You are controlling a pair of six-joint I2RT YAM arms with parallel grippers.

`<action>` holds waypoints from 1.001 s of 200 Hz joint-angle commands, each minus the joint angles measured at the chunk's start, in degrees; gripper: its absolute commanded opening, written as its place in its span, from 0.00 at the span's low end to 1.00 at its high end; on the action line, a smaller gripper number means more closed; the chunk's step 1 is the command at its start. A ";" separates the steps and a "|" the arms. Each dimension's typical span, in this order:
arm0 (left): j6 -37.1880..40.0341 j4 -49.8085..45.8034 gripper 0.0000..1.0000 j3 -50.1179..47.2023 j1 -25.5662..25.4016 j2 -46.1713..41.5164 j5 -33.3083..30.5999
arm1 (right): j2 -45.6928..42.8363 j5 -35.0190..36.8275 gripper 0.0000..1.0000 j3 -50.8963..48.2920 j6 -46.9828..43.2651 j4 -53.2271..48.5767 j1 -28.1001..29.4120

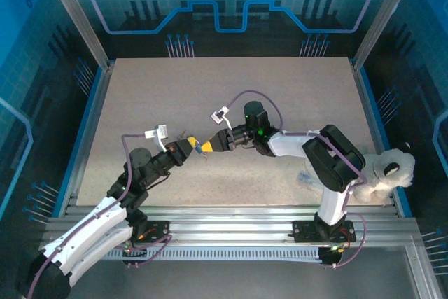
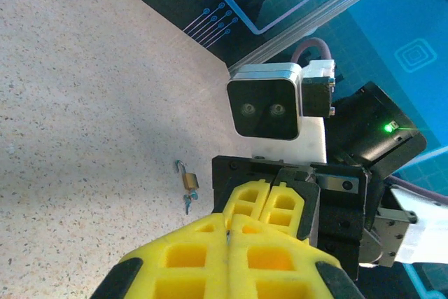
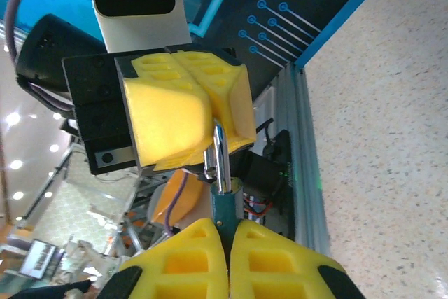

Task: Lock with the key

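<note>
Both grippers meet tip to tip above the middle of the table. In the right wrist view my right gripper (image 3: pixel 227 227) is shut on a teal padlock body (image 3: pixel 225 204). Its silver shackle (image 3: pixel 220 152) runs up between the yellow fingers of my left gripper (image 3: pixel 210 138), which is shut on it. From above, the left gripper (image 1: pixel 192 146) and right gripper (image 1: pixel 213 145) almost touch. In the left wrist view the left gripper (image 2: pixel 229 220) faces the right gripper (image 2: pixel 269 204). A small brass padlock (image 2: pixel 189 180) lies on the table with a teal key (image 2: pixel 186 203) at its lower end.
The speckled table (image 1: pixel 280 89) has a raised blue rim and blue and black walls on three sides. A white plush toy (image 1: pixel 386 169) sits at the right edge by the right arm's base. Metal rails (image 1: pixel 231 215) run along the near edge.
</note>
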 commanded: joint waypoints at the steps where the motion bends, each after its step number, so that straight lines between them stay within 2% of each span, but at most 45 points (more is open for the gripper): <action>1: 1.89 -0.94 0.00 -1.47 0.82 -0.88 0.88 | 1.94 -2.33 0.00 -0.24 9.70 14.62 -2.33; 27: 1.82 -0.75 0.00 -1.82 0.83 -0.90 1.36 | 2.96 -2.18 0.00 0.07 11.33 15.73 -2.53; 60: 1.42 0.11 0.00 -2.36 0.80 -0.92 1.81 | 1.72 -1.07 0.00 0.20 7.01 9.46 -2.62; 83: 1.08 0.68 0.00 -2.84 0.77 -0.91 1.89 | 1.57 -0.95 0.00 0.16 6.62 9.02 -2.44; 142: -0.31 4.16 0.00 -4.78 0.83 -0.34 2.71 | 5.84 -1.77 0.00 0.64 20.74 27.17 -2.80; 200: -2.32 10.44 0.00 -6.65 0.77 3.35 4.47 | 5.59 -1.32 0.00 0.55 21.35 27.64 -2.97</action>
